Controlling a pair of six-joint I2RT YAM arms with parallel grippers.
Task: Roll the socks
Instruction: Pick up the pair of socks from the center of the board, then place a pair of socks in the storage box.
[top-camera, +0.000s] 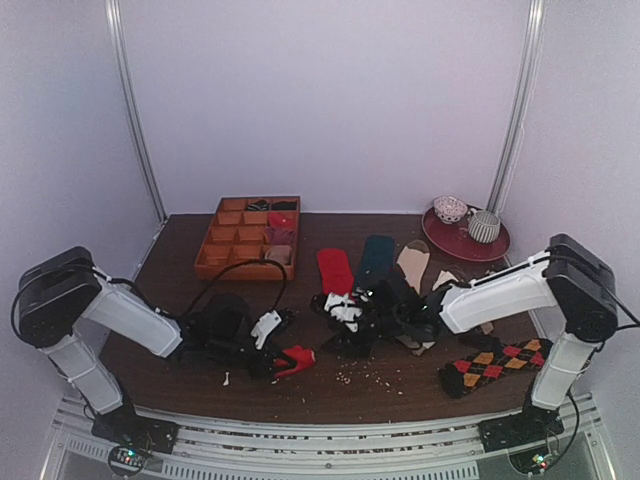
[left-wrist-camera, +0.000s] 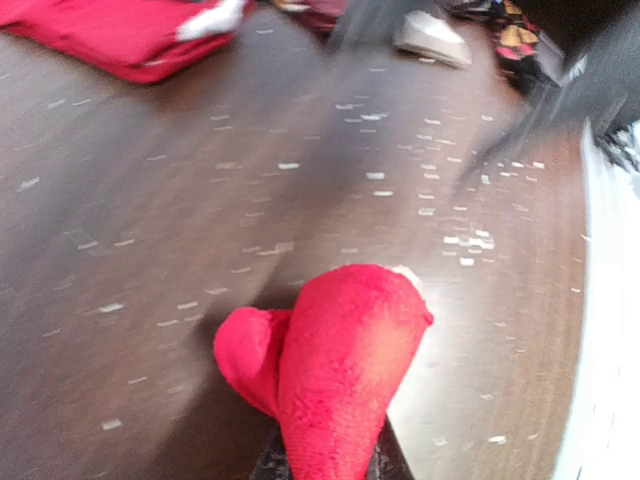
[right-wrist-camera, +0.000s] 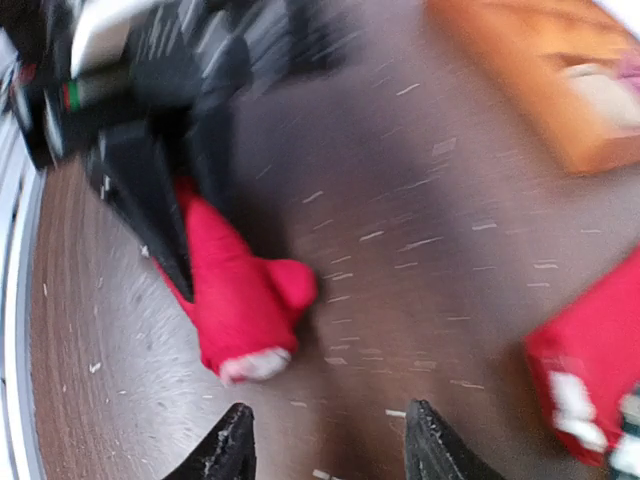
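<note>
Between the left gripper's (top-camera: 272, 362) jaws sits a bunched red sock (left-wrist-camera: 330, 370); they are clamped on it, and its folded bulk pokes out over the table (top-camera: 200, 385) near the front edge. From the right wrist view I see that sock's pale end (right-wrist-camera: 255, 365) lying on the wood. My right gripper (right-wrist-camera: 330, 450) has its jaws apart with nothing between them, low over the tabletop and just beside that sock. Further back lie a flat red sock (top-camera: 334, 268), a dark teal sock (top-camera: 376, 258) and a beige sock (top-camera: 413, 262), side by side. An argyle sock (top-camera: 493, 364) lies at the right front. The wooden tray (top-camera: 215, 262) stands back left.
</note>
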